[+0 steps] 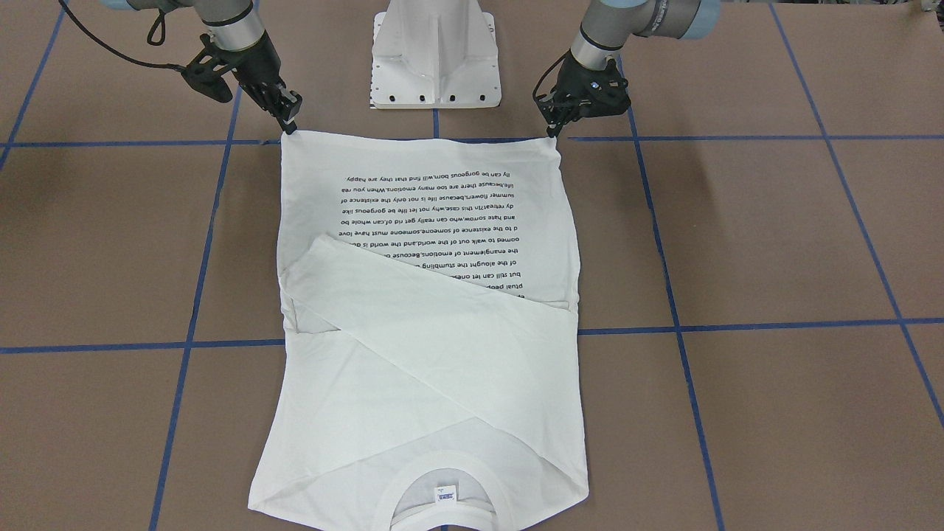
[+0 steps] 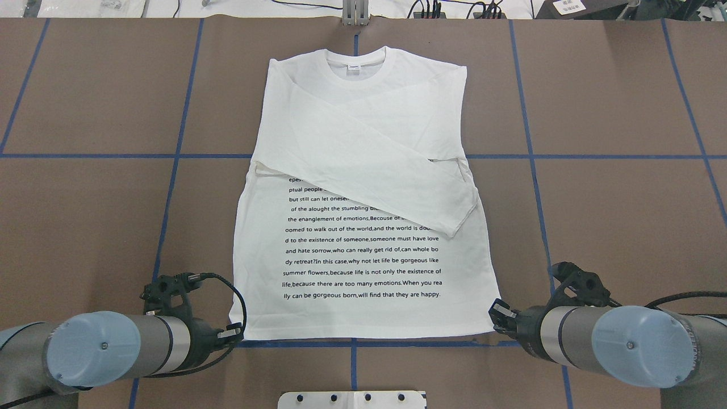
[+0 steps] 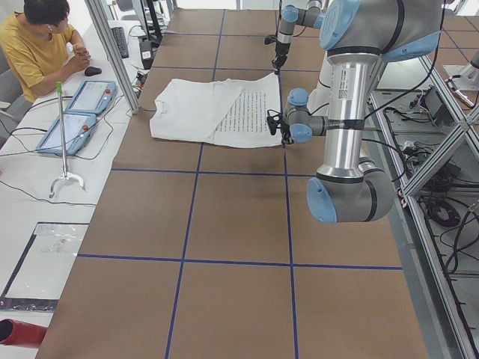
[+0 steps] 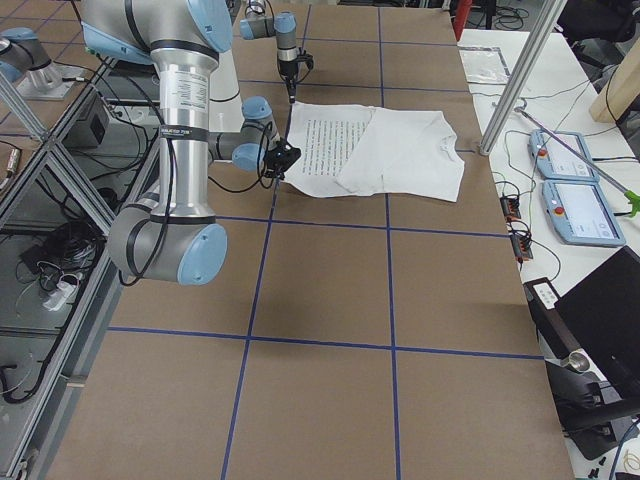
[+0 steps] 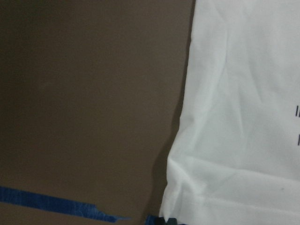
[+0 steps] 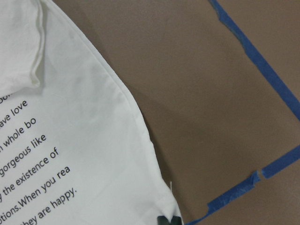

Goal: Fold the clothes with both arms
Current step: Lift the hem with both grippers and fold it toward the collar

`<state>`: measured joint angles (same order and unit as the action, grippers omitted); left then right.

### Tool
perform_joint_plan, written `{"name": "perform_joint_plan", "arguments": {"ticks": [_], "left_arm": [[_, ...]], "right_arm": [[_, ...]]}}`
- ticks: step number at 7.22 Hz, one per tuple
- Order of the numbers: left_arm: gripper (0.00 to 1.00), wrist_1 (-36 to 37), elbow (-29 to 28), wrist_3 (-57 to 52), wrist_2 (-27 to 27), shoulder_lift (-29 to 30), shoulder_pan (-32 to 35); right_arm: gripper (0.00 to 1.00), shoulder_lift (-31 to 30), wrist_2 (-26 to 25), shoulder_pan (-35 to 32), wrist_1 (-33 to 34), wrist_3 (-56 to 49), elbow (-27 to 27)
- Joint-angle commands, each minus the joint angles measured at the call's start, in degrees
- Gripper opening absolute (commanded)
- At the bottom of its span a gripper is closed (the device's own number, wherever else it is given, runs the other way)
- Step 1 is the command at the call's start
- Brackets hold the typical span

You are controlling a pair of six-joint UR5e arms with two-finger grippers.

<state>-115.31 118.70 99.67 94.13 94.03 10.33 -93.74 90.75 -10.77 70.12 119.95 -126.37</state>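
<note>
The white long-sleeved T-shirt point(image 2: 363, 170) lies flat on the brown table, text side up, with both sleeves folded across the chest and the collar point(image 2: 358, 68) at the far side. My left gripper point(image 2: 233, 331) is at the hem's left corner and looks shut on it. It is on the right in the front view point(image 1: 554, 127). My right gripper point(image 2: 497, 313) is at the hem's right corner point(image 1: 290, 122) and looks shut on it. Each wrist view shows a puckered hem corner point(image 5: 187, 187) point(image 6: 154, 197) just above a dark fingertip.
The white pedestal base point(image 1: 435, 59) stands just behind the hem, between the arms. Blue tape lines point(image 2: 534, 156) grid the table. An operator point(image 3: 45, 45) sits at a side desk with teach pendants point(image 3: 75, 112) beyond the collar end.
</note>
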Motion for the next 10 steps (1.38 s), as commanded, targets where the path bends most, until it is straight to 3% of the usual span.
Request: {"name": "perform_joint_plan", "arguments": {"ticks": [1,4,6,7,9,10], "left_arm": [[0.0,0.7,7.38,0.52,0.0,-2.08,-0.74],[0.0,2.45,14.87,7.18,0.09,-3.23,-6.7],[0.0,3.87,19.53,10.54,0.0,-2.88,-10.15],[0.0,3.96,22.34,10.54,0.0,-2.62,-7.63],[0.0,4.04,21.15,2.7,0.79,0.08,2.29],[0.0,4.22,16.53,-4.67,0.96,3.93,8.5]], "right_arm": [[0.0,-1.7,0.04,0.66,0.01,-0.06,-2.11],[0.0,-4.96,5.47,3.12,0.01,0.28,-8.01],[0.0,-8.47,5.93,5.05,0.1,0.55,-14.23],[0.0,-7.96,5.93,0.53,0.1,0.46,-15.21],[0.0,-6.82,8.03,-8.7,3.06,-3.37,-13.04],[0.0,0.93,8.82,-14.57,9.53,-12.11,-9.89]]}}
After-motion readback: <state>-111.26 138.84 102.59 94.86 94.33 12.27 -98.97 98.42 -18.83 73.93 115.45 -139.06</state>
